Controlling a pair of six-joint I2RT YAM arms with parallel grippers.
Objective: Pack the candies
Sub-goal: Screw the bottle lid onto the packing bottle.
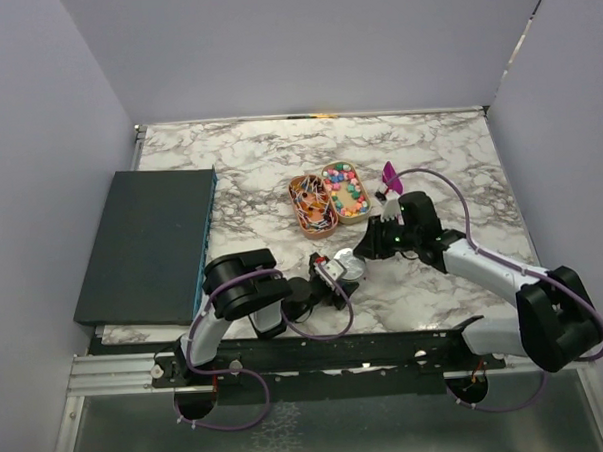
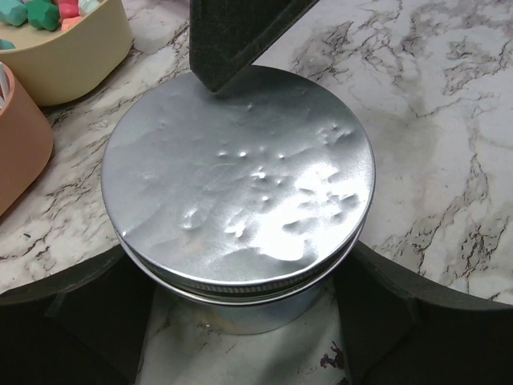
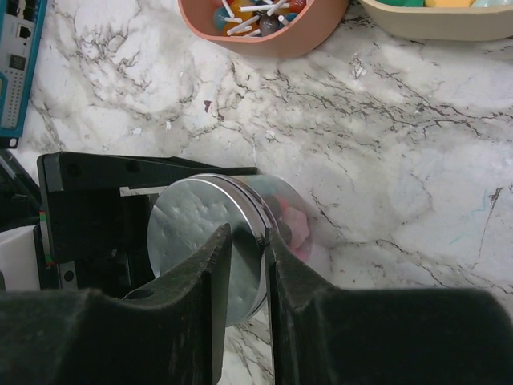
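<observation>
Top external view: marble bench (image 1: 459,159), with a dark box (image 1: 147,243) on its left side; two trays side by side at mid-bench, orange tray (image 3: 264,40) and beige tray (image 2: 80,56); jar (image 3: 292,216) near the arm bases, silver lid (image 2: 240,176) sitting on it; purple scoop (image 1: 390,172) just right of the beige tray. Most candies (image 1: 346,189) lie in the two trays; a few pink ones show through the jar's clear wall. Left pincer (image 2: 240,273) clamped on the jar body; right pincer (image 3: 247,257) has its fingers drawn close either side of the lid's rim, one on top; whether they bite, cannot tell. Judgement: part filled, lid in place; cannot tell whether the lid is going on or coming off; many candies left unpacked.
</observation>
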